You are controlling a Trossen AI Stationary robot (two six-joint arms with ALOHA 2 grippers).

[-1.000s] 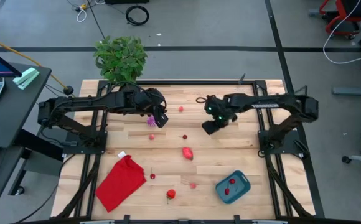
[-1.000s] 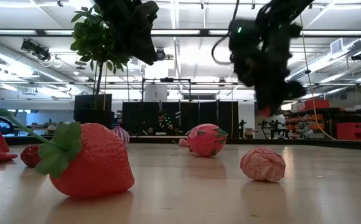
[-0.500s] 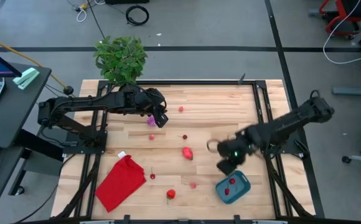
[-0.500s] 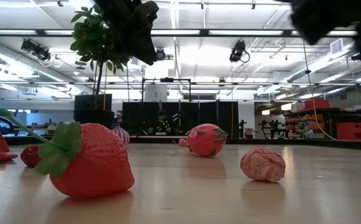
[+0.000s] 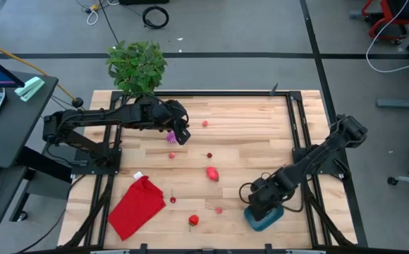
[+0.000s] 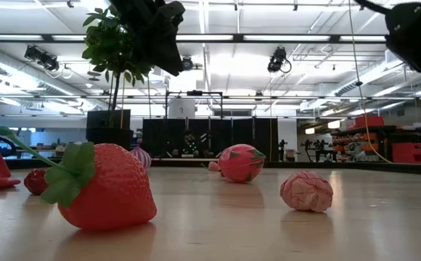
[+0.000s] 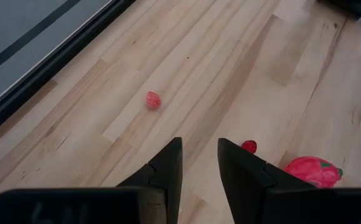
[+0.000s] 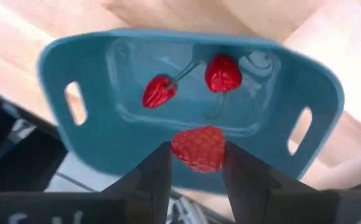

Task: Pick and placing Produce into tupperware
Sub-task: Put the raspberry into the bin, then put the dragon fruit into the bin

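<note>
The teal tupperware (image 8: 106,143) sits near the table's near right corner, its edge (image 5: 264,224) showing under my right gripper (image 5: 262,206). Two red stemmed pieces (image 8: 160,91) (image 8: 223,73) lie inside it. My right gripper (image 8: 198,149) hovers just above the tub, shut on a red berry. My left gripper (image 5: 181,134) hangs over the far left of the table beside a purple piece (image 5: 171,137). Its fingers (image 7: 199,163) stand slightly apart with nothing between them. Loose produce lies on the wood: a strawberry (image 6: 105,185), a pink fruit (image 5: 212,173) and small red bits (image 5: 205,123). My right gripper pinches a small red bumpy berry (image 8: 198,148) between its two fingertips, one finger on each side. It comes from above, pointing down. The berry is lifted clear, right over the tub's floor.
A red cloth (image 5: 137,204) lies flat near the near left edge. A green potted plant (image 5: 137,63) stands beyond the far edge. Black frame rails (image 5: 310,197) run along the table's right and left sides. Bare wood (image 5: 254,141) stretches across the middle and far right.
My right gripper has swung from the far middle of the table toward the near right corner, then come over the tub, carrying the red berry. The left arm and the loose produce have stayed where they were.
</note>
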